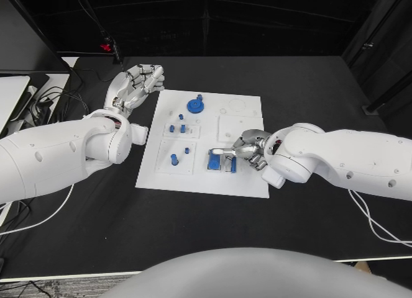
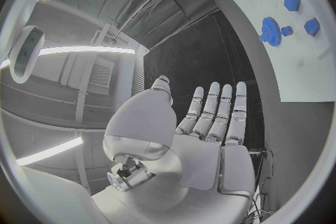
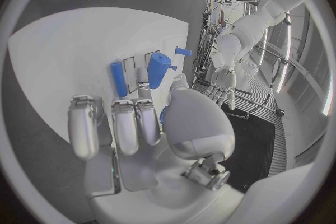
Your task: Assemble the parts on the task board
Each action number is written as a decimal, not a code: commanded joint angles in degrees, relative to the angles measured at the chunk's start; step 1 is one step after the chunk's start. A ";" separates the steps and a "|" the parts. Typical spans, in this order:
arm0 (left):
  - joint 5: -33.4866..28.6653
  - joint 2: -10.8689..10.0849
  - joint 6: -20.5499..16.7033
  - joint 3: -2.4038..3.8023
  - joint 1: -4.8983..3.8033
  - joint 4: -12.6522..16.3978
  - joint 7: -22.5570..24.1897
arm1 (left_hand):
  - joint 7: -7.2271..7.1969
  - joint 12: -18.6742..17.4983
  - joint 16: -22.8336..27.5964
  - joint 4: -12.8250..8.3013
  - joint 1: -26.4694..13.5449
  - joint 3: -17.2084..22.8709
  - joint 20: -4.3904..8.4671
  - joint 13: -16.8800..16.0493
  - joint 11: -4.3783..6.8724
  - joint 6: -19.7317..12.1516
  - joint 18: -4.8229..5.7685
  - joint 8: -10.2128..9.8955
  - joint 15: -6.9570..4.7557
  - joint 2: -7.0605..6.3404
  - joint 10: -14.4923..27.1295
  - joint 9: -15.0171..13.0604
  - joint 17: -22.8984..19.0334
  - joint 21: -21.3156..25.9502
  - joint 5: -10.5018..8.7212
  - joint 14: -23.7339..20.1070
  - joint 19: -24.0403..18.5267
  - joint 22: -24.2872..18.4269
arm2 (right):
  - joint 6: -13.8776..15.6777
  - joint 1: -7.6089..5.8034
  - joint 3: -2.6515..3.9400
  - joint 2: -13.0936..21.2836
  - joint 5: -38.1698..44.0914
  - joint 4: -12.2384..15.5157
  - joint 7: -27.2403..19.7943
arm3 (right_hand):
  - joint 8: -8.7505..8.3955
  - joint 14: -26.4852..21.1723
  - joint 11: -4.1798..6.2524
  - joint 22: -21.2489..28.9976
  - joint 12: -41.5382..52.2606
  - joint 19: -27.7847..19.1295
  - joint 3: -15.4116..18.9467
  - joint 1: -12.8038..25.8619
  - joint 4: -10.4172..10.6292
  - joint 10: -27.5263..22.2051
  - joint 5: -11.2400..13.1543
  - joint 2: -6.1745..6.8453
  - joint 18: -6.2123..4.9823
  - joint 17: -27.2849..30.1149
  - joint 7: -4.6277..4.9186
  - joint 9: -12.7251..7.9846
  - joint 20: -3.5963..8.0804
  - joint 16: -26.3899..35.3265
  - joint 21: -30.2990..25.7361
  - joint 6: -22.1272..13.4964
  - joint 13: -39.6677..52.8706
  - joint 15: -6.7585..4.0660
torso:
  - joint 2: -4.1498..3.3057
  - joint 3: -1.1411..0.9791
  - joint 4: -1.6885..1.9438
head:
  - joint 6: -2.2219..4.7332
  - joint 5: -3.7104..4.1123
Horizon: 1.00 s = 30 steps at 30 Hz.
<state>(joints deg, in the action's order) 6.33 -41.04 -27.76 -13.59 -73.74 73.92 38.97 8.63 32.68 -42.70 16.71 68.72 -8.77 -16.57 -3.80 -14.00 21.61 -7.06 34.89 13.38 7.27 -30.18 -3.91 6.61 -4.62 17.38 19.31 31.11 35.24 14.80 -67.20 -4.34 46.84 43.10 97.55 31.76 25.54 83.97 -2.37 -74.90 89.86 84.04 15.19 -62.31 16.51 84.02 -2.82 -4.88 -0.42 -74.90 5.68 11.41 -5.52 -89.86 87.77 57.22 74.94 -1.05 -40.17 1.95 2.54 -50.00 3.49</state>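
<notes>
Left hand (image 1: 137, 85) is released, fingers spread, hovering at the task board (image 1: 244, 103)'s 10 o'clock. Right hand (image 1: 248, 151) sits over the blue parts (image 1: 215, 161) around 5 o'clock, possibly pinching one, can't tell

Left robot hand (image 1: 137, 82) spread, empty.

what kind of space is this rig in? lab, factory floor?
Most likely a robotics lab or test cell, not a production line. Signs: a black table with one white task board carrying small blue parts, loose cables at the table's edge, and dark curtains behind.
</notes>
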 commanded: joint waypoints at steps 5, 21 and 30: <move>-0.08 -0.03 0.60 0.06 -0.06 0.01 3.16 | 7.83 0.28 -0.22 -0.02 0.60 -0.26 0.02 0.07 0.02 -0.39 0.39 0.28 0.08 -0.13 0.41 0.05 -0.11 -0.31 0.32 -0.52 -0.09 -0.08 | -0.28 -0.06 0.02 2.30 -0.24 3.19 -0.88 | 4.56 6.03 1.59 -14.02 0.14 4.33 1.39 -1.09 0.04 5.98 0.11 -0.86 -0.32 -15.10 -1.34 3.60 1.47 -0.14 -0.12 1.38 15.06 -1.45 | 0.01 0.01 -0.16 | 0.00 0.03; -0.08 0.24 0.77 0.06 0.10 -0.18 3.01 | 7.84 0.30 -0.24 -0.02 0.61 -0.28 0.02 0.07 0.02 -0.39 0.39 0.29 0.08 -0.12 0.42 0.05 -0.13 -0.31 0.35 -0.52 -0.09 -0.09 | -2.86 -0.07 0.01 -0.06 -1.02 2.05 0.47 | 16.02 6.03 3.43 -14.16 0.14 4.55 2.80 -4.90 -0.19 5.98 0.00 -4.37 -0.22 -15.10 -3.32 15.88 3.15 -0.14 0.12 -2.66 15.06 -3.03 | 0.00 0.05 0.06 | 0.00 0.79; -0.08 0.24 0.73 0.06 0.11 -0.17 3.02 | 7.84 0.30 -0.24 -0.02 0.61 -0.28 0.02 0.07 0.02 -0.39 0.39 0.29 0.08 -0.12 0.42 0.05 -0.13 -0.31 0.35 -0.52 -0.09 -0.09 | -2.93 -0.06 0.00 -1.21 -0.83 0.94 0.93 | 17.92 6.03 3.84 -14.36 0.14 4.83 0.74 -10.14 -1.85 5.98 -1.99 -6.65 -0.10 -15.10 -3.83 19.30 3.23 -0.14 0.52 -3.64 15.06 -3.13 | 0.05 0.06 0.06 | 0.00 0.77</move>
<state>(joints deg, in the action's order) 6.33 -40.86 -27.49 -13.59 -73.55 73.72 38.97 8.63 32.67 -42.69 16.71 68.72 -8.77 -16.58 -3.80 -14.00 21.61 -7.06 34.89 13.59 7.27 -30.18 -3.91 6.56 -4.62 17.38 19.10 31.11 35.24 12.58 -67.19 -4.35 45.74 42.42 98.51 32.33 43.22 83.94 1.04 -74.91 90.41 83.93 16.11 -71.43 14.77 84.04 -4.57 -10.81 -0.41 -74.90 1.93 30.52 -2.77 -89.86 88.03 54.03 75.32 -3.69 -40.16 2.01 2.60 -50.00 4.28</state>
